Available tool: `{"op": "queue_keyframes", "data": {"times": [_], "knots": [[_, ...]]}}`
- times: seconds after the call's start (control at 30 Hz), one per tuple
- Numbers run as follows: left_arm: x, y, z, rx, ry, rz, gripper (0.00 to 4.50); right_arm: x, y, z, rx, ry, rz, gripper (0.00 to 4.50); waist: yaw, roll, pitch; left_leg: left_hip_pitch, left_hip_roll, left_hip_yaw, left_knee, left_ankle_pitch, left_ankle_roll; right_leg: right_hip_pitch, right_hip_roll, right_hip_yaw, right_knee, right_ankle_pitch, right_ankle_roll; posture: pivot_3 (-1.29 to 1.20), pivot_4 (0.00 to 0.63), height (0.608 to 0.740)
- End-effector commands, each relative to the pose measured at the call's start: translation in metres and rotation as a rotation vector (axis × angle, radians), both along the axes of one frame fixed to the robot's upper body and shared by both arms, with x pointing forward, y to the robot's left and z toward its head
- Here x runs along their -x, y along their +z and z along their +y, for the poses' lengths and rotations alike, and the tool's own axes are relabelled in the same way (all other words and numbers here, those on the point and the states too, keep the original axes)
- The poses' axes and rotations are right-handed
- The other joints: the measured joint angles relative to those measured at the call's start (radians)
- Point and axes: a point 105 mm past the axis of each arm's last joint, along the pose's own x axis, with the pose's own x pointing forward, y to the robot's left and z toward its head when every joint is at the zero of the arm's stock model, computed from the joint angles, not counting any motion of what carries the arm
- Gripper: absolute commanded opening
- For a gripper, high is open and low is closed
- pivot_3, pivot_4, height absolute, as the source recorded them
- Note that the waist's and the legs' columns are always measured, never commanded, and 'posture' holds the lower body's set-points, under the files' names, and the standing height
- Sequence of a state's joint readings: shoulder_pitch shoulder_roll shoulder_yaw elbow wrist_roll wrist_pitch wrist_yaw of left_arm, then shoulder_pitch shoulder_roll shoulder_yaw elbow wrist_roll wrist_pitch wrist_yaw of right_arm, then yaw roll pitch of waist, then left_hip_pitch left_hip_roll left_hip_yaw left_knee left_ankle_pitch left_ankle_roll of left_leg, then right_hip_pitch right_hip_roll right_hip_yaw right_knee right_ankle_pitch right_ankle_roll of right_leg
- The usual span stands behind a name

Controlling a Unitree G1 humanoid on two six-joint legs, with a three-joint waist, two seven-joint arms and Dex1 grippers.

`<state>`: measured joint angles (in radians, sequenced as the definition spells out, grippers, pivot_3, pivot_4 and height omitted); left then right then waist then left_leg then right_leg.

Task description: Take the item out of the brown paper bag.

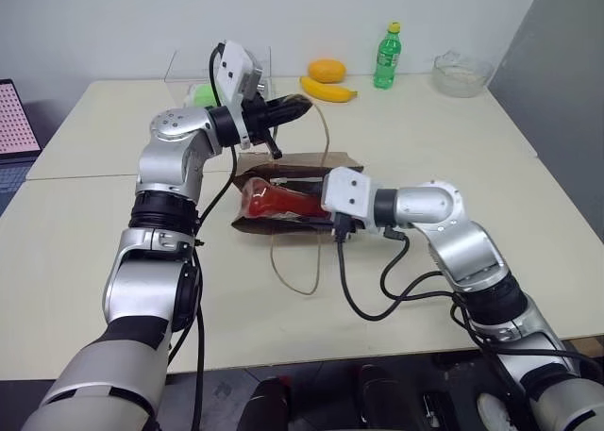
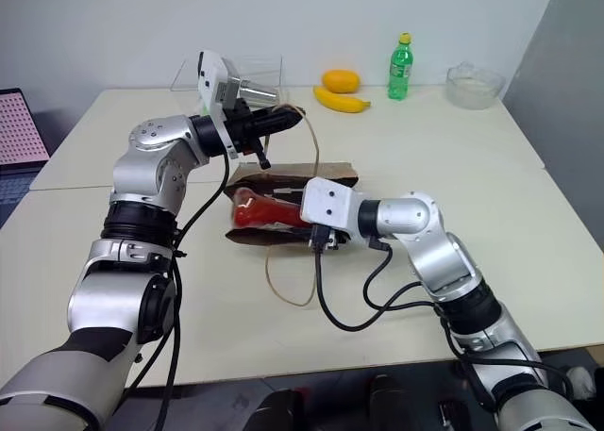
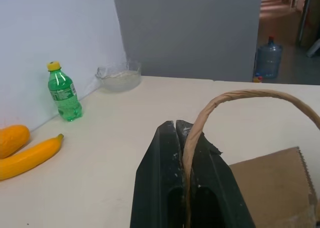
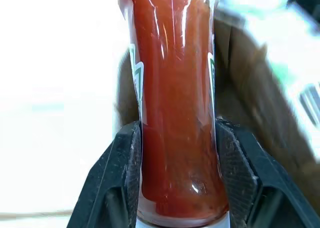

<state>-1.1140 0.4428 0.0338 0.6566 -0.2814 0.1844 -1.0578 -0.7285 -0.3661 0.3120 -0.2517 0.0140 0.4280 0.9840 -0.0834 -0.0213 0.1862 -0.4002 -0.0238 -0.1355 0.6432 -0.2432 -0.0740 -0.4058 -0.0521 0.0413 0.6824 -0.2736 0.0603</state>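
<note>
The right gripper (image 4: 177, 183) is clamped on the item, a red sauce bottle (image 4: 175, 88) with a white label edged in green; one black finger (image 4: 122, 178) presses each side of the bottle near one end. From the head camera, this gripper (image 1: 316, 205) reaches in from the right and points left, and the red bottle (image 1: 269, 202) lies on its side in the open mouth of the brown paper bag (image 1: 311, 162), which stands upright on the table (image 1: 113, 223). The bottle is not yet fully clear of the bag.

The left gripper (image 3: 182, 133) has its fingers pressed together on one tan loop handle (image 3: 240, 96) of the bag, and the handle arches up and away from the pinch. Seen from the head, that gripper (image 1: 297, 106) is raised above the bag's far side, holding the handle up. The second loop handle (image 1: 297, 261) hangs slack in front of the bag.

Farther back on the table (well apart from the bag) stand a green bottle (image 1: 386, 58) with a yellow cap, a banana (image 1: 328, 90), an orange fruit (image 1: 327, 70), and a clear bowl (image 1: 461, 73).
</note>
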Motion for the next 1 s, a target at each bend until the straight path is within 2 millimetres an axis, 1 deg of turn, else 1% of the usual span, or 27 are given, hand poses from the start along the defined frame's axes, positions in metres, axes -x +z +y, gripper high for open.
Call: {"op": "queue_keyframes", "data": {"times": [0.03, 0.1, 0.13, 0.2, 0.27, 0.3, 0.33, 0.37, 0.4, 0.43, 0.47, 0.5, 0.57, 0.6, 0.67, 0.73, 0.8, 0.87, 0.93, 1.0], "knots": [[0.000, 0.016, -0.003, 0.001, 0.005, -0.059, 0.00, 0.023, 0.044, 0.000, -0.189, 0.100, -0.004, 1.83, 0.000, 0.000, 0.000, 0.000, 0.000, 0.000, 0.000, 0.000, 0.000, 0.000, 0.000, 0.000, 0.000, 0.000, 0.000, 0.00, 0.150, 0.740], [-0.001, 0.015, -0.003, -0.001, 0.011, -0.059, 0.00, 0.027, 0.065, -0.005, -0.297, 0.109, 0.018, 1.83, 0.000, 0.000, 0.000, 0.000, 0.000, 0.000, 0.000, 0.000, 0.000, 0.000, 0.000, 0.000, 0.000, 0.000, 0.000, 0.00, 0.150, 0.740], [-0.001, 0.015, -0.003, -0.002, 0.013, -0.059, 0.00, 0.028, 0.071, -0.007, -0.327, 0.108, 0.025, 1.83, 0.000, 0.000, 0.000, 0.000, 0.000, 0.000, 0.000, 0.000, 0.000, 0.000, 0.000, 0.000, 0.000, 0.000, 0.000, 0.00, 0.150, 0.740], [-0.003, 0.014, -0.002, -0.007, 0.025, -0.054, 0.00, 0.025, 0.099, -0.025, -0.455, 0.056, 0.004, 1.83, 0.001, 0.000, 0.000, 0.000, 0.000, 0.000, 0.000, 0.000, 0.000, 0.000, 0.000, 0.000, 0.000, 0.000, 0.000, 0.00, 0.150, 0.740], [-0.005, 0.012, 0.000, -0.011, 0.041, -0.050, 0.00, 0.018, 0.123, -0.052, -0.567, -0.041, -0.039, 1.83, 0.003, 0.000, 0.000, 0.000, 0.000, 0.000, 0.000, 0.000, 0.000, 0.000, 0.000, 0.000, 0.000, 0.000, 0.000, 0.00, 0.150, 0.740], [-0.006, 0.011, 0.002, -0.011, 0.048, -0.049, 0.00, 0.014, 0.133, -0.071, -0.608, -0.113, -0.079, 1.83, 0.004, 0.000, 0.000, 0.000, -0.001, 0.000, 0.000, 0.000, 0.000, 0.000, -0.001, 0.000, 0.000, 0.000, 0.000, 0.00, 0.150, 0.740], [-0.007, 0.011, 0.003, -0.011, 0.055, -0.048, 0.00, 0.009, 0.138, -0.091, -0.613, -0.202, -0.128, 1.83, 0.008, 0.000, 0.000, 0.000, -0.001, 0.000, 0.000, 0.000, 0.000, 0.000, -0.001, 0.000, 0.000, 0.000, 0.000, 0.00, 0.150, 0.740], [-0.007, 0.011, 0.004, -0.011, 0.060, -0.048, 0.00, 0.003, 0.137, -0.116, -0.573, -0.328, -0.183, 1.83, 0.017, 0.000, 0.000, 0.000, -0.001, 0.000, 0.000, 0.000, 0.000, 0.000, -0.001, 0.000, 0.000, 0.000, 0.000, 0.00, 0.150, 0.740], [-0.008, 0.011, 0.005, -0.012, 0.063, -0.048, 0.00, -0.001, 0.135, -0.133, -0.537, -0.409, -0.219, 1.83, 0.026, 0.000, 0.000, -0.001, -0.001, 0.000, 0.000, 0.000, 0.000, 0.000, -0.001, 0.000, -0.001, 0.000, 0.000, 0.00, 0.150, 0.740], [-0.008, 0.011, 0.005, -0.013, 0.065, -0.049, 0.00, -0.004, 0.131, -0.145, -0.498, -0.474, -0.230, 1.83, 0.031, 0.000, 0.000, -0.001, -0.002, 0.000, 0.000, 0.000, 0.000, 0.000, -0.001, 0.000, -0.001, 0.000, 0.000, 0.00, 0.150, 0.740], [-0.009, 0.010, 0.006, -0.016, 0.070, -0.052, 0.00, -0.011, 0.118, -0.157, -0.411, -0.534, -0.239, 1.83, 0.032, 0.000, 0.000, -0.001, -0.002, 0.000, -0.001, 0.000, 0.001, 0.000, -0.001, 0.000, -0.002, 0.000, 0.000, 0.00, 0.150, 0.740], [-0.010, 0.010, 0.006, -0.017, 0.073, -0.052, 0.00, -0.021, 0.103, -0.167, -0.315, -0.599, -0.242, 1.83, 0.033, 0.000, 0.000, -0.001, -0.002, 0.001, -0.001, 0.000, 0.001, 0.000, -0.001, 0.000, -0.002, 0.000, 0.000, 0.00, 0.150, 0.740], [-0.012, 0.011, 0.003, -0.017, 0.077, -0.055, 0.00, -0.046, 0.065, -0.194, -0.120, -0.744, -0.240, 1.83, 0.030, 0.000, 0.000, -0.001, -0.002, 0.002, -0.001, -0.001, 0.001, 0.000, -0.001, 0.001, -0.002, 0.000, 0.001, 0.00, 0.150, 0.740], [-0.012, 0.011, 0.001, -0.015, 0.075, -0.057, 0.00, -0.055, 0.043, -0.203, 0.005, -0.784, -0.248, 1.82, 0.027, 0.000, 0.000, -0.001, -0.002, 0.003, 0.000, -0.001, 0.001, 0.000, -0.001, 0.001, -0.001, 0.000, 0.001, 0.00, 0.150, 0.740], [-0.012, 0.012, -0.001, -0.011, 0.070, -0.060, 0.00, -0.067, 0.009, -0.216, 0.161, -0.822, -0.238, 1.79, 0.021, 0.000, 0.000, 0.000, -0.002, 0.004, 0.000, -0.001, 0.001, 0.000, -0.001, 0.002, -0.001, 0.000, 0.001, 0.00, 0.150, 0.740], [-0.012, 0.012, -0.004, -0.009, 0.061, -0.062, 0.00, -0.075, -0.016, -0.226, 0.263, -0.839, -0.247, 1.78, 0.012, 0.000, 0.000, 0.000, -0.001, 0.005, 0.000, 0.000, 0.001, 0.000, -0.001, 0.003, 0.000, 0.000, 0.001, 0.00, 0.150, 0.740], [-0.012, 0.012, -0.005, -0.010, 0.056, -0.064, 0.00, -0.079, -0.030, -0.231, 0.335, -0.827, -0.273, 1.78, 0.004, 0.003, 0.002, 0.000, -0.001, 0.005, 0.000, 0.000, 0.001, 0.000, -0.001, 0.003, 0.000, 0.000, 0.001, 0.00, 0.150, 0.740], [-0.011, 0.012, -0.006, -0.012, 0.054, -0.065, 0.00, -0.078, -0.051, -0.235, 0.424, -0.789, -0.265, 1.78, -0.001, 0.003, 0.002, 0.000, -0.001, 0.006, 0.000, 0.000, 0.001, -0.001, -0.001, 0.004, 0.000, 0.000, 0.001, 0.00, 0.150, 0.740], [-0.011, 0.012, -0.006, -0.014, 0.054, -0.066, 0.00, -0.076, -0.061, -0.237, 0.459, -0.765, -0.256, 1.78, -0.001, 0.003, 0.002, 0.000, -0.001, 0.005, 0.000, 0.000, 0.001, -0.001, -0.001, 0.004, -0.001, 0.000, 0.001, 0.00, 0.150, 0.740], [-0.010, 0.010, -0.007, -0.022, 0.038, -0.060, 0.00, -0.073, -0.060, -0.236, 0.457, -0.746, -0.255, 2.50, 0.000, 0.003, 0.002, 0.000, -0.001, 0.005, 0.000, 0.000, 0.001, 0.000, -0.001, 0.003, -0.001, 0.000, 0.001, 0.00, 0.150, 0.740]]}}
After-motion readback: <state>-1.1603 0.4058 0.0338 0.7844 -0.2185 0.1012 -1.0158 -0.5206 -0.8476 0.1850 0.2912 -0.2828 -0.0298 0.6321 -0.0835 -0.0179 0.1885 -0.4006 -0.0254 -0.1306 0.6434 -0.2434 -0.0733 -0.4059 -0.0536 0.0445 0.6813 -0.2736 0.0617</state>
